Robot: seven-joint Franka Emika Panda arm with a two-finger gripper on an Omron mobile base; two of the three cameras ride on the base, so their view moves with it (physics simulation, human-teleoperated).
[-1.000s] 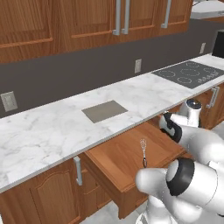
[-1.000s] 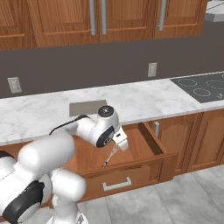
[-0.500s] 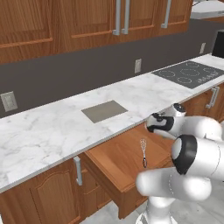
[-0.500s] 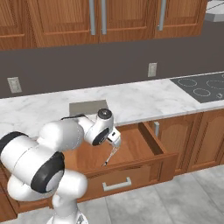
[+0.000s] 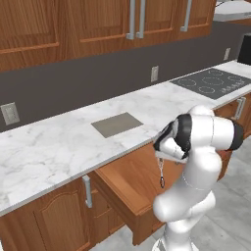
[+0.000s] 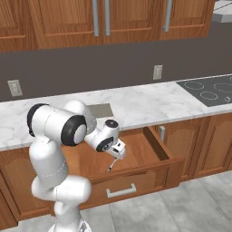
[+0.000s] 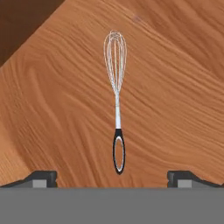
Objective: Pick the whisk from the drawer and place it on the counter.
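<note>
The whisk lies flat on the floor of the open drawer, wire head away from the hand and dark handle toward it. My gripper hangs just above it, open, with its fingertips wide apart on either side of the handle and nothing between them. From the left base view the whisk shows under the hand, inside the drawer. The right base view has the gripper over the whisk, behind the drawer front. The white marble counter runs above the drawer.
A grey inset lies in the counter behind the drawer. The black cooktop is at the right end. Wooden wall cabinets hang above. The pulled-out drawer's side wall stands to the right of the hand.
The arm has swung in from the drawer's right side, and the hand now points down over the whisk. The whisk has not moved.
</note>
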